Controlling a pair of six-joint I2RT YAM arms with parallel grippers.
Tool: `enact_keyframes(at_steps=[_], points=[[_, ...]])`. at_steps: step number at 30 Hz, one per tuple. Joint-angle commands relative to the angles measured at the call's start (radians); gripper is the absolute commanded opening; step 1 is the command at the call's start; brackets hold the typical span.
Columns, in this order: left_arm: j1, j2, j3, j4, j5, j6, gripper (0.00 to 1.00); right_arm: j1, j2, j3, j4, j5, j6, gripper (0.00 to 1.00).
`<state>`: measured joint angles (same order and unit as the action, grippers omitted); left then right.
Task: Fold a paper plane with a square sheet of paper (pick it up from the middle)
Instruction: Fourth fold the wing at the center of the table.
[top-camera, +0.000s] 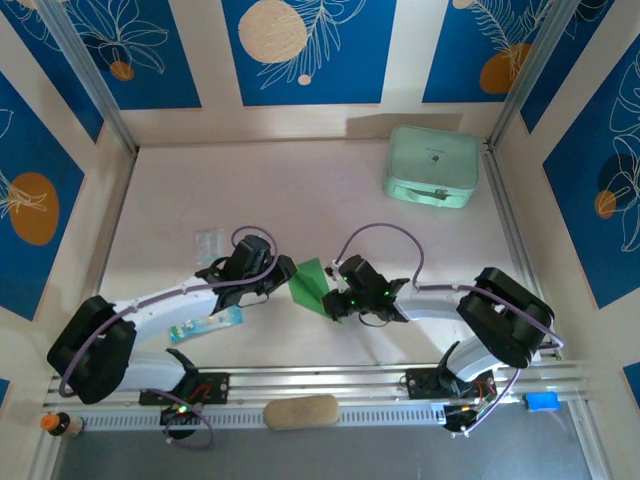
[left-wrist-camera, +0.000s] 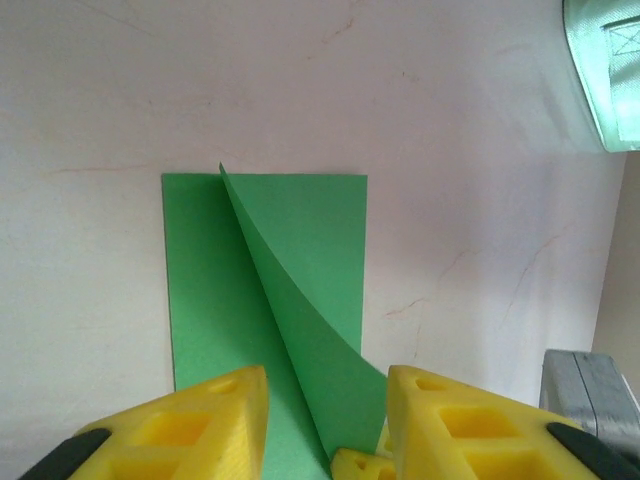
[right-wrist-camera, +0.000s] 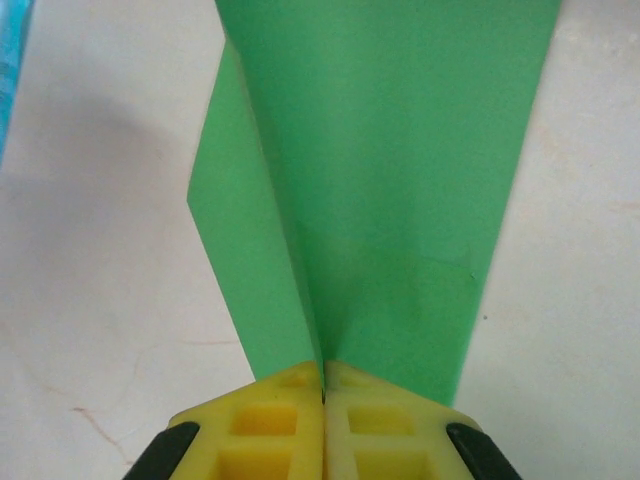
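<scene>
The bright green square sheet of paper (top-camera: 311, 284) lies partly folded on the table between my two grippers. In the left wrist view one flap (left-wrist-camera: 320, 330) curls up from the flat part (left-wrist-camera: 205, 300). My left gripper (left-wrist-camera: 325, 388) is open and straddles that raised flap without pinching it; in the top view it (top-camera: 288, 270) sits at the sheet's left edge. My right gripper (right-wrist-camera: 323, 368) is shut on the sheet's centre crease (right-wrist-camera: 300, 280), and it (top-camera: 333, 300) holds the sheet's near right side. The paper plane is still being folded from this sheet.
A pale mint case (top-camera: 431, 166) stands at the back right. A small clear packet (top-camera: 208, 243) and a teal wrapped item (top-camera: 212, 324) lie by the left arm. A beige oblong pad (top-camera: 301, 411) rests on the front rail.
</scene>
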<state>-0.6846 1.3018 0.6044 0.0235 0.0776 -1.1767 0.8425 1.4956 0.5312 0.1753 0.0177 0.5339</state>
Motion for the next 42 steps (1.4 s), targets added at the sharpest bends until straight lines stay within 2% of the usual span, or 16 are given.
enact_keyframes(at_steps=[1, 6, 14, 26, 33, 42], points=[[0.011, 0.017, -0.007, 0.03, 0.029, 0.014, 0.34, -0.04, 0.026, 0.015, 0.02, -0.15, 0.074, 0.07], [0.01, 0.029, -0.01, 0.045, 0.051, 0.016, 0.29, -0.106, 0.049, 0.005, 0.058, -0.278, 0.129, 0.07], [0.01, 0.065, -0.012, 0.085, 0.091, 0.016, 0.24, -0.158, 0.067, -0.02, 0.119, -0.344, 0.186, 0.07], [-0.006, 0.156, 0.03, 0.136, 0.15, 0.045, 0.15, -0.158, 0.076, -0.026, 0.072, -0.29, 0.183, 0.09], [-0.028, 0.247, 0.025, 0.172, 0.15, 0.008, 0.07, -0.152, 0.065, -0.046, 0.088, -0.27, 0.204, 0.11], [-0.054, 0.312, 0.0, 0.217, 0.138, -0.031, 0.03, -0.149, 0.044, -0.076, 0.108, -0.248, 0.229, 0.11]])
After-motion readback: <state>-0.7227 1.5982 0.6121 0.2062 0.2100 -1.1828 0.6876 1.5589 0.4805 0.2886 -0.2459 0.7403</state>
